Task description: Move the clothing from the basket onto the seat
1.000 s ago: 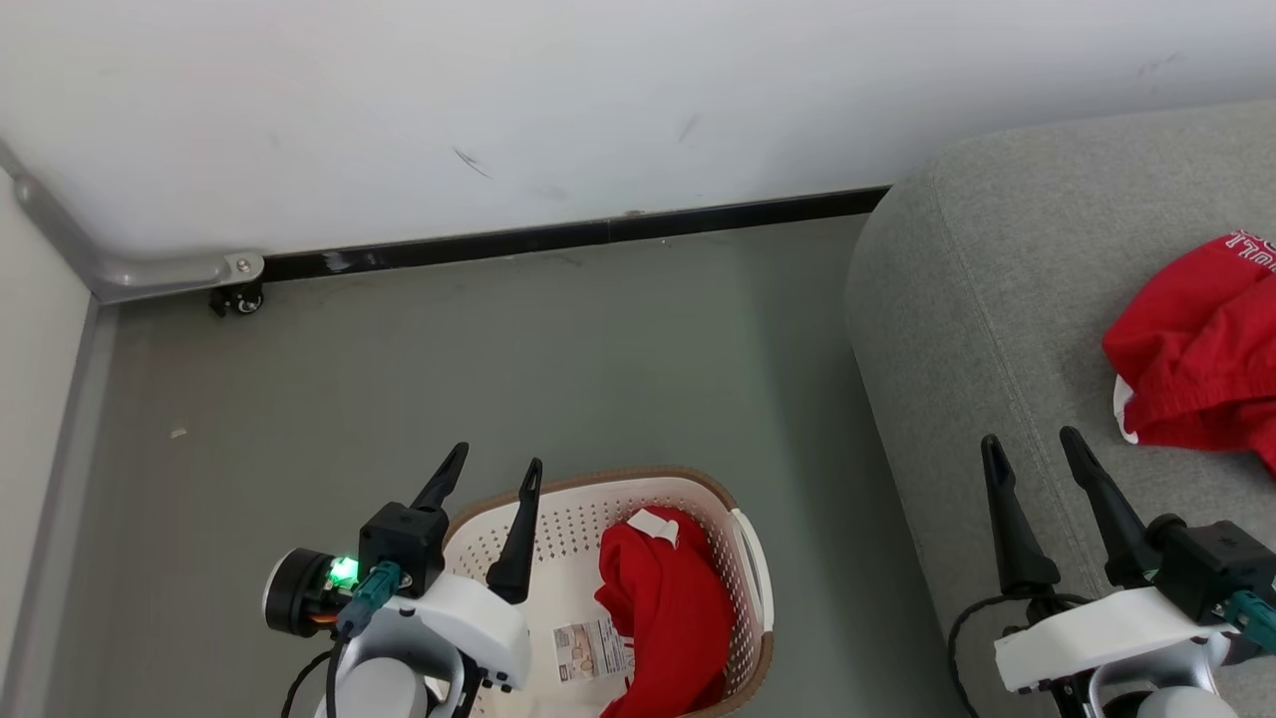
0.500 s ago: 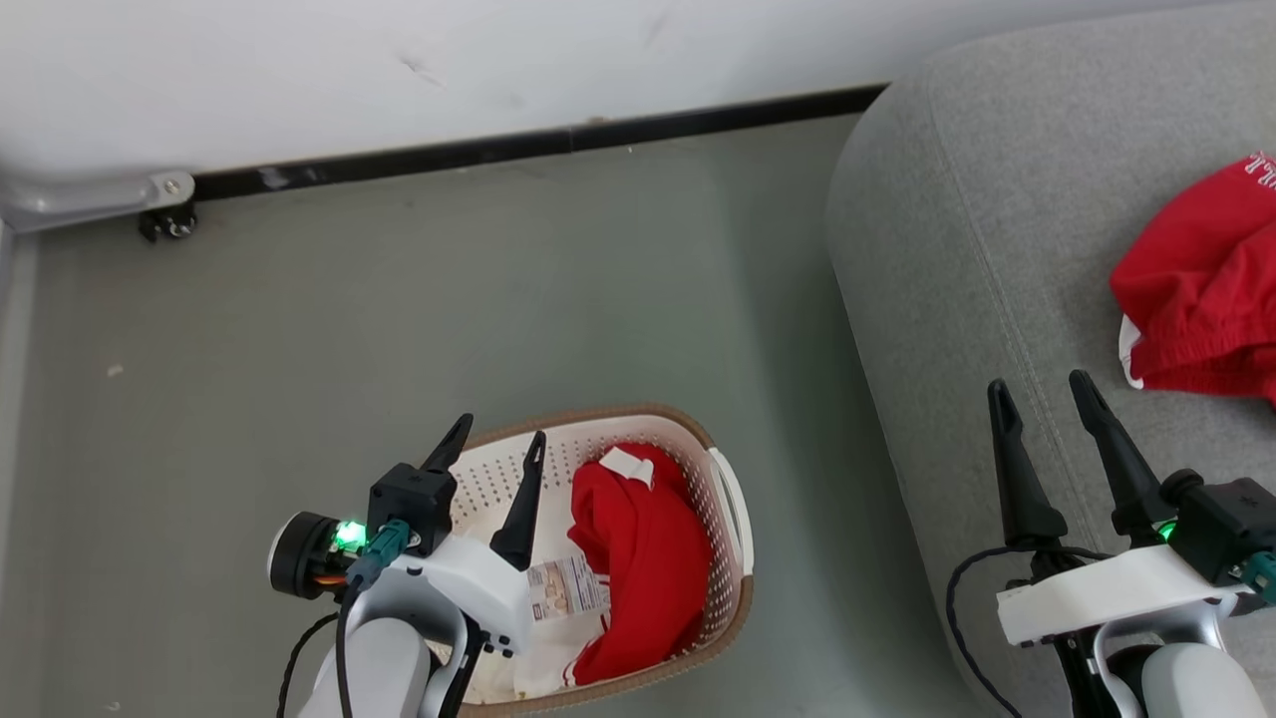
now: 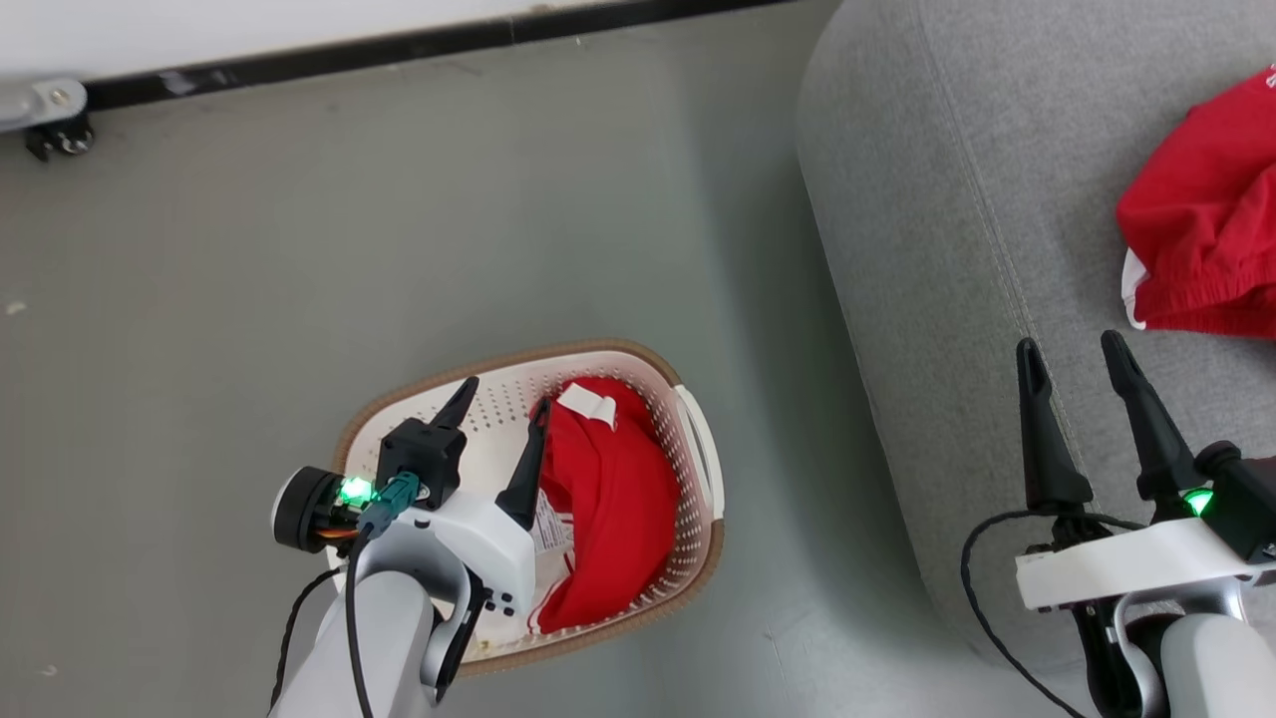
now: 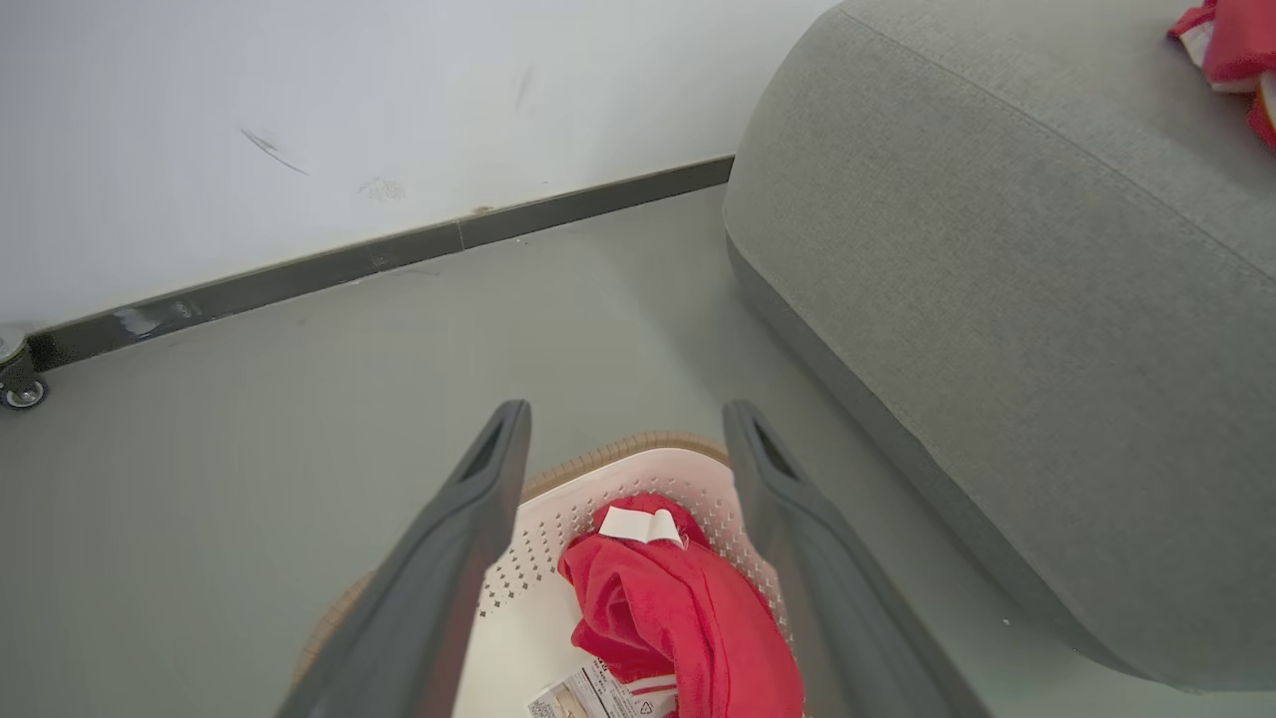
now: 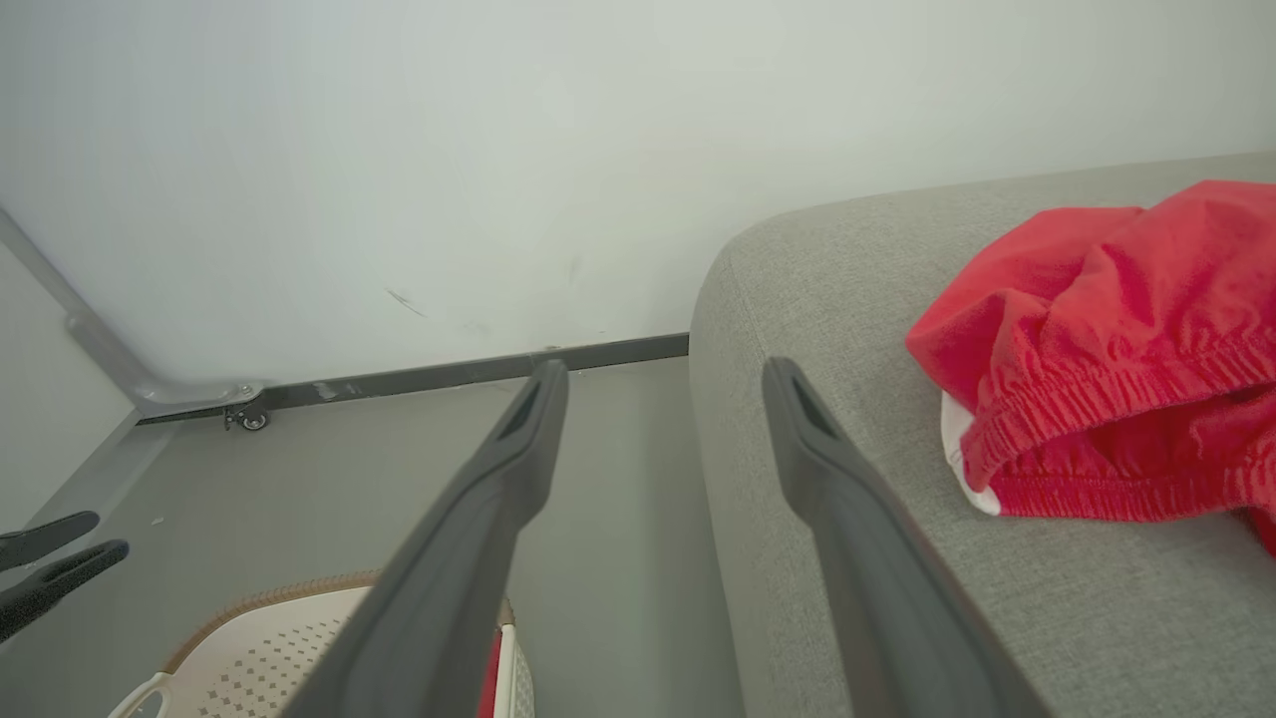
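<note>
Status: half done. One red garment (image 3: 1196, 219) already lies on the seat (image 3: 937, 199), bunched toward its right part, elastic hem showing in the right wrist view. Second garment (image 3: 610, 489) still sits in the basket (image 3: 598, 348), heaped against the wall nearest the seat, white tag (image 3: 586, 404) on top at the far end, barcode sticker (image 3: 546, 524) partly showing beside it on the bottom. Basket stands on the grey floor (image 3: 249, 249), near the seat, not touching. Left gripper (image 3: 506, 391) hovers over the basket's left half, jaws spread, nothing between them. Left wrist view looks between the fingers at the red heap, so roughly lined up, not yet in the fabric as far as I can judge. Right gripper (image 3: 1069, 341) hangs over the seat's near edge, jaws spread, empty, near the red garment but apart from it. Step in hand, my read: left arm's approach for pick number two. Next move calls for lowering into the basket, shifting a bit toward the seat-side wall so the fingers straddle a thick fold, then closing. Risk: pinching only the tag or a thin layer, or snagging a fingertip on the perforated wall.
</note>
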You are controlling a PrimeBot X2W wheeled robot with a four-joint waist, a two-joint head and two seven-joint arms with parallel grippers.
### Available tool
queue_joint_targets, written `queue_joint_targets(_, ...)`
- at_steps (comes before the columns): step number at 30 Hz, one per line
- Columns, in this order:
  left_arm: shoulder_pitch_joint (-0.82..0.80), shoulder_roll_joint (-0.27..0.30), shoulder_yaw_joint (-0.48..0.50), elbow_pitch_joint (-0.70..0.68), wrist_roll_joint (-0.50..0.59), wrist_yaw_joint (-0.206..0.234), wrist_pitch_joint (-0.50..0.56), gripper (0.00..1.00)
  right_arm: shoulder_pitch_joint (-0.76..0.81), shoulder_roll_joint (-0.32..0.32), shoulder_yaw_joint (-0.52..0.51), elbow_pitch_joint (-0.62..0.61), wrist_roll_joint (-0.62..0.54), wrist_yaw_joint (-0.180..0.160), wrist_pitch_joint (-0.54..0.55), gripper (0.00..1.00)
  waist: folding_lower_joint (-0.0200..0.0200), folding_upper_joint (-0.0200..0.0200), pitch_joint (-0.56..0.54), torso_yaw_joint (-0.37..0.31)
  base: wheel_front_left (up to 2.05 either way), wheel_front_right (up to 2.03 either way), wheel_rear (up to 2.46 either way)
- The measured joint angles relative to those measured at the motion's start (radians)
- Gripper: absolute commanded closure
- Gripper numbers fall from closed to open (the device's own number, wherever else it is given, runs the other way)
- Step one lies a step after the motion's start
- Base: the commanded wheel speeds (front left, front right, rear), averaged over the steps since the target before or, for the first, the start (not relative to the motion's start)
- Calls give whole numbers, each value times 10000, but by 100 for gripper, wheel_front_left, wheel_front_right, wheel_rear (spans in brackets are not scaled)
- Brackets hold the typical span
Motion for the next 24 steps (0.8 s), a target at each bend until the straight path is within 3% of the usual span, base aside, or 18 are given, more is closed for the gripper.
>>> queue_joint_targets(24, -1163, 61, 84, 1969, -38, -17, 366, 0, -1528, 12, 393, -63, 520, 0, -754, 0, 0, 0, 2151, -1151, 0, 0, 0)
